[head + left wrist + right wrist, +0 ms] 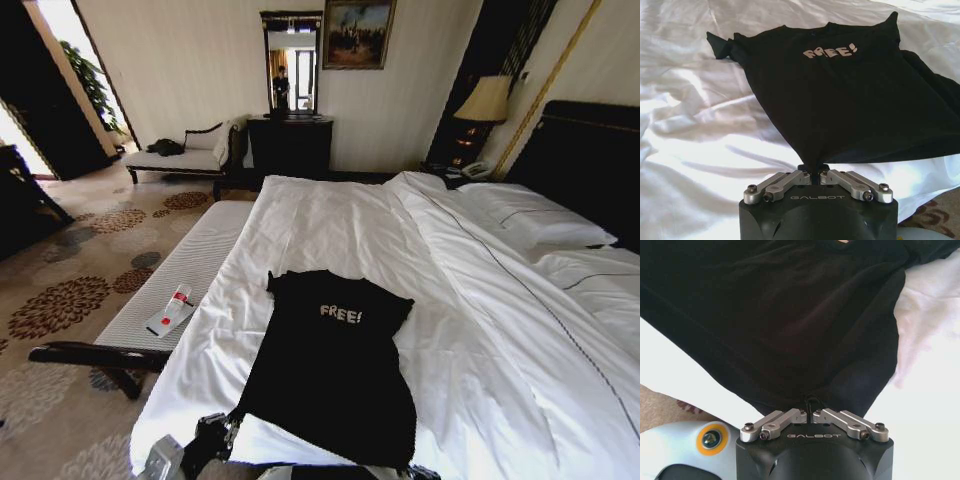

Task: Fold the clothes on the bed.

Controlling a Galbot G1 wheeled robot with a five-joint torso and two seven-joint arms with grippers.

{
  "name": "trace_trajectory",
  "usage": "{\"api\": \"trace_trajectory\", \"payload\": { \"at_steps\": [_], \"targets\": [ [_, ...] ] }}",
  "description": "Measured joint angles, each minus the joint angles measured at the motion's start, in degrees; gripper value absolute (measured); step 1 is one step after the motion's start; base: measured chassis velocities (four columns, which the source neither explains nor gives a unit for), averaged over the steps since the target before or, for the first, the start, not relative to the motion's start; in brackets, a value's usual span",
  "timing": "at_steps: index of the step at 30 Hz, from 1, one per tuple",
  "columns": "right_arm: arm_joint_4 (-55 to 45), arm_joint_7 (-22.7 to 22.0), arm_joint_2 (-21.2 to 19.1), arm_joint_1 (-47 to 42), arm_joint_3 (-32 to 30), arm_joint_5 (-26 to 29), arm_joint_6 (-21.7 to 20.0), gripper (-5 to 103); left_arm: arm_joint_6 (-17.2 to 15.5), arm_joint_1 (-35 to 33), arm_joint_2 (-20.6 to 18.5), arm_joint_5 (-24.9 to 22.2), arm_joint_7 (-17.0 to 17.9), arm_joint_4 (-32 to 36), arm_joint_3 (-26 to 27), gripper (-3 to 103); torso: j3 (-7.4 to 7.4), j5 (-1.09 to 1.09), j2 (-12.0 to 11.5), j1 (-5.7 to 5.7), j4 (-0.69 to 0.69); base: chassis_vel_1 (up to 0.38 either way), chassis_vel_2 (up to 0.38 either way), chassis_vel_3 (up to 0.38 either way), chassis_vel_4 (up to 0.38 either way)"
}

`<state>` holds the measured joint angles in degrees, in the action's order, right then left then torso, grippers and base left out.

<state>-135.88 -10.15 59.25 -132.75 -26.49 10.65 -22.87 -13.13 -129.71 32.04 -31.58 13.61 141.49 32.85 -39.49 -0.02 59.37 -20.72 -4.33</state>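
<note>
Left gripper (811, 175): pinching the hem corner of the T-shirt (840, 95), fabric rising taut between closed fingers.
Right gripper (809, 412): clamping the other hem corner, black cloth bunching at its tips.
T-shirt: lying front-up just beyond both grippers, "FREE!" lettering (340, 313) farther out, collar pointing away.
Bed (470, 300): white duvet spreading under and past the shirt, pillows (545, 215) far off.

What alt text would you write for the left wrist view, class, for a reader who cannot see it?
The left gripper is shut on a hem corner of the black T-shirt, which lies spread on the white duvet, its white "FREE!" lettering facing up.
</note>
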Motion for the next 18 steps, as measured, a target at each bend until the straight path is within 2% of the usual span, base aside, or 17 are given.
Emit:
{"api": "trace_trajectory", "payload": {
  "at_steps": [2,3,4,5,6,7,8,11,12,13,14,15,16,17,18],
  "targets": [
    [0.4,0.0,-0.1,0.5,-0.1,0.9,0.2,2,-1.0,2.8,-0.1,0.6,1.3,-0.9,-3.4,2,0.00,-0.02,0.0,0.00,0.01,0.000,0.000,0.000,0.000],
    [0.4,-0.2,-0.2,0.5,-0.2,1.1,0.2,8,-1.4,4.0,-0.4,1.6,1.7,-1.3,-4.5,7,0.00,-0.03,0.0,0.00,0.00,0.000,0.000,0.000,0.000],
    [0.4,-0.2,-0.2,0.5,-0.2,1.1,0.2,8,-1.4,4.0,-0.4,1.6,1.7,-1.3,-4.5,7,0.00,-0.03,0.0,0.00,0.00,0.000,0.000,0.000,0.000],
    [0.3,-0.2,-0.3,0.4,-0.3,1.1,0.3,8,-1.7,4.9,-0.8,2.4,1.7,-1.5,-5.1,12,0.00,-0.03,0.0,0.00,0.00,0.000,0.000,0.000,0.000],
    [0.0,-0.3,-0.6,0.1,-0.7,1.0,0.3,13,-2.1,6.1,-1.8,3.5,1.7,-1.8,-5.9,18,0.00,-0.02,0.0,0.00,-0.01,0.000,0.000,0.000,0.000],
    [0.0,-0.3,-0.6,0.1,-0.7,1.0,0.3,13,-2.1,6.1,-1.8,3.5,1.7,-1.8,-5.9,18,0.00,-0.02,0.0,0.00,-0.01,0.000,0.000,0.000,0.000],
    [-0.1,-0.3,-0.7,0.0,-0.8,0.9,0.4,18,-2.2,6.4,-2.0,3.7,1.7,-1.8,-6.0,18,0.00,-0.02,0.0,0.00,-0.02,0.000,0.000,0.000,0.000],
    [-1.5,-0.5,-2.3,-0.9,-2.8,1.1,1.5,34,-3.8,7.9,-3.7,4.3,2.3,-1.8,-5.2,34,-0.01,-0.01,0.0,0.00,-0.01,0.000,0.000,0.000,0.000],
    [-1.5,-0.5,-2.3,-0.9,-2.8,1.1,1.5,34,-3.8,7.9,-3.7,4.3,2.3,-1.8,-5.2,34,-0.01,-0.01,0.0,0.00,-0.01,0.000,0.000,0.000,0.000],
    [-2.1,-0.7,-2.7,-1.0,-3.5,1.9,1.6,39,-4.1,8.0,-3.8,4.5,2.4,-1.8,-4.6,39,-0.01,-0.01,0.0,0.00,-0.01,0.000,0.000,0.000,0.000],
    [-2.4,-0.9,-2.9,-1.0,-3.8,2.4,1.6,39,-4.2,8.1,-3.8,4.6,2.4,-1.8,-4.4,39,-0.01,-0.01,0.0,0.00,-0.01,0.000,0.000,0.000,0.000],
    [-3.8,-1.6,-3.5,-0.9,-5.3,4.5,1.5,45,-4.2,8.1,-3.9,4.8,2.4,-1.6,-3.7,50,-0.01,-0.01,0.0,0.00,0.00,0.000,0.000,0.000,0.000],
    [-4.8,-2.1,-3.9,-0.7,-6.3,6.2,1.3,51,-4.2,8.2,-3.9,4.8,2.4,-1.4,-3.5,50,0.00,-0.01,0.0,0.00,0.00,0.000,0.000,0.000,0.000],
    [-4.8,-2.1,-3.9,-0.7,-6.3,6.2,1.3,51,-4.2,8.2,-3.9,4.8,2.4,-1.4,-3.5,50,0.00,-0.01,0.0,0.00,0.00,0.000,0.000,0.000,0.000],
    [-5.9,-2.6,-4.3,-0.4,-7.5,8.2,1.1,56,-4.2,8.4,-3.8,4.8,2.5,-1.2,-3.4,56,-0.01,-0.01,0.0,0.00,0.00,0.000,0.000,0.000,0.000]
  ]
}}
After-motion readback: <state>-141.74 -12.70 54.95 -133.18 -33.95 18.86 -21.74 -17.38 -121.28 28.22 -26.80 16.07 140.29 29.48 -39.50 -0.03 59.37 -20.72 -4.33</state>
